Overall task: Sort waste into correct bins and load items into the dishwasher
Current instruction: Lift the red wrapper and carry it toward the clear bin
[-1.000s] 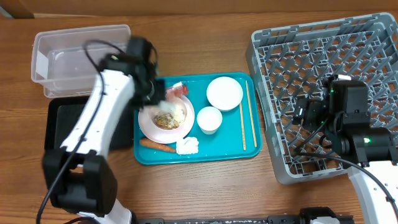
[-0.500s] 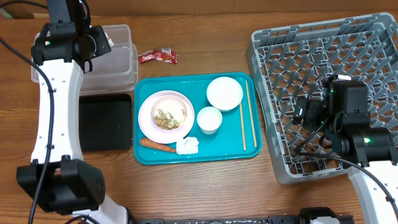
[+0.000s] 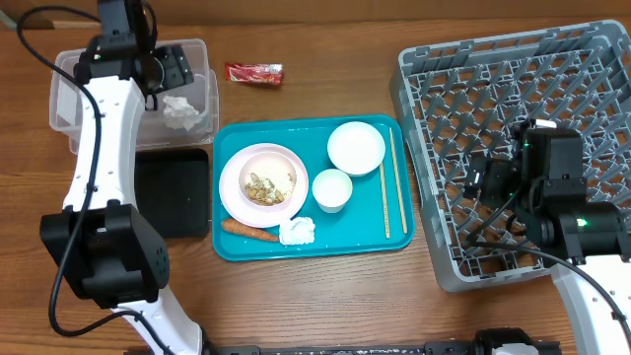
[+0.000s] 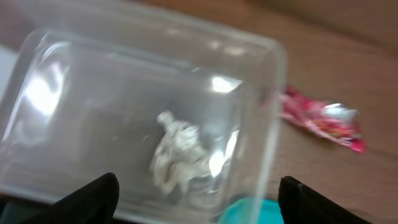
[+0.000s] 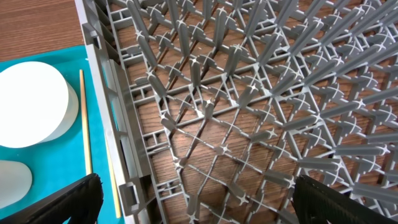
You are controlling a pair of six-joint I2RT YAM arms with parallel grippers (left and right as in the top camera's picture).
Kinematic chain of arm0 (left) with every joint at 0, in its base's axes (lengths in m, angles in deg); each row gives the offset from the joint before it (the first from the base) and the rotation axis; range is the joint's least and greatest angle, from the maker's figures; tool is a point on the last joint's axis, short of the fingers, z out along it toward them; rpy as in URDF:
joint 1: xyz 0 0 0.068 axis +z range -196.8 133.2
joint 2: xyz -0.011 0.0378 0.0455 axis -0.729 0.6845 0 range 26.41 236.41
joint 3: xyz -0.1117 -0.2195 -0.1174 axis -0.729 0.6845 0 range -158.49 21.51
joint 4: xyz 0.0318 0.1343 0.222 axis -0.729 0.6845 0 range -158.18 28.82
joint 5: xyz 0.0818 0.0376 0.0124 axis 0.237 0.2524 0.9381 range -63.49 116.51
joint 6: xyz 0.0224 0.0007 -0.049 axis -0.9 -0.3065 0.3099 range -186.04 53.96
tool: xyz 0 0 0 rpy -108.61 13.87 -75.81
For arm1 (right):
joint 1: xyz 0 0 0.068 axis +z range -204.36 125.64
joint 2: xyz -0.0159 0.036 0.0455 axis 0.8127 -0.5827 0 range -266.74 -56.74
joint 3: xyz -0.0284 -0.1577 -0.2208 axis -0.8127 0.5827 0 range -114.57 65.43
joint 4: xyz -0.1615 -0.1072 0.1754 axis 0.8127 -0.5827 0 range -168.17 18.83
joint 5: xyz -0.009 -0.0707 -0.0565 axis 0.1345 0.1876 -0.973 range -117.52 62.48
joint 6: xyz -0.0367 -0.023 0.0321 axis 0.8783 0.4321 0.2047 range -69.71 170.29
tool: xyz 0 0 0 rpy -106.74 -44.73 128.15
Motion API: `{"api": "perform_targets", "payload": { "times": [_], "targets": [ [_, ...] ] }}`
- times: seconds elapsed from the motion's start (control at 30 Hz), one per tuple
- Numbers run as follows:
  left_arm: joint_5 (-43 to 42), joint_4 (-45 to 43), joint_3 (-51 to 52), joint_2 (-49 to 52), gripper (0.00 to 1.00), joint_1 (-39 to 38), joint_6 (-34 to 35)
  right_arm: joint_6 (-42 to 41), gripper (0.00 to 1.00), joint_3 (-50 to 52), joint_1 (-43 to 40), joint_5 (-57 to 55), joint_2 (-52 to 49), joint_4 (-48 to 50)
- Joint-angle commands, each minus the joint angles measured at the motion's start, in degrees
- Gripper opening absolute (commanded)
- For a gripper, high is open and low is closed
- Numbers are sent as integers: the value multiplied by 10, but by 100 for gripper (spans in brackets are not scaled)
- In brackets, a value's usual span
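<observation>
So, grey dish rack [image 3: 463,89] takes up the desk's right edge, with the right gripper [image 5: 199,200] spread wide and empty above it. Clear tub [image 3: 62,87] sits at the far-left corner under the left gripper [image 4: 200,202], claw released. Crumpled tissue [image 4: 179,155] lies inside; red wrapper [image 4: 320,118] is on the desk just beside.

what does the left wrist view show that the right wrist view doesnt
Left wrist only: the clear tub with a pale crumpled wad lying inside it, and a red-and-silver wrapper on the table beside the tub. Right wrist only: the grey rack, a white bowl and chopsticks next to it. Both: a bit of the teal tray, bare wood, and an open gripper at the bottom edge, the left gripper and the right gripper.
</observation>
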Motion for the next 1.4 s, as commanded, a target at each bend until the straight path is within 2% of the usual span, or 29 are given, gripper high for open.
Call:
{"api": "perform_targets", "payload": {
  "times": [0.0, 0.1, 0.13, 0.27, 0.47, 0.53, 0.67, 0.83, 0.97, 1.37],
  "targets": [
    [-71, -16, -68, -28, 87, -40, -13, -3, 100, -17, 1, -4, 5, 3],
    [-62, -49, -85, -28, 99, -87, -7, -3, 100, -17, 1, -4, 5, 3],
    [-53, -63, -85, -28, 100, -102, 5, -3, 100, -17, 1, -4, 5, 3],
    [-2, -111, -85, -3, 100, -164, 32, -3, 100, -17, 1, -4, 5, 2],
    [25, -162, -85, 66, 100, -221, 42, -3, 100, -17, 1, 5, 5, -7],
    [35, -159, -85, 86, 100, -226, 92, -3, 100, -16, 1, 5, 5, -8],
    [32, -138, -85, 120, 100, -226, 250, -3, 100, -16, 1, 5, 5, -8],
    [42, -136, -85, 151, 100, -229, 347, -3, 100, -16, 1, 5, 5, -8],
    [65, -109, -85, 174, 100, -229, 453, -3, 100, -16, 1, 5, 5, -8],
    [66, -82, -85, 219, 100, -222, 547, -3, 100, -16, 1, 21, 5, -8]
  ]
}}
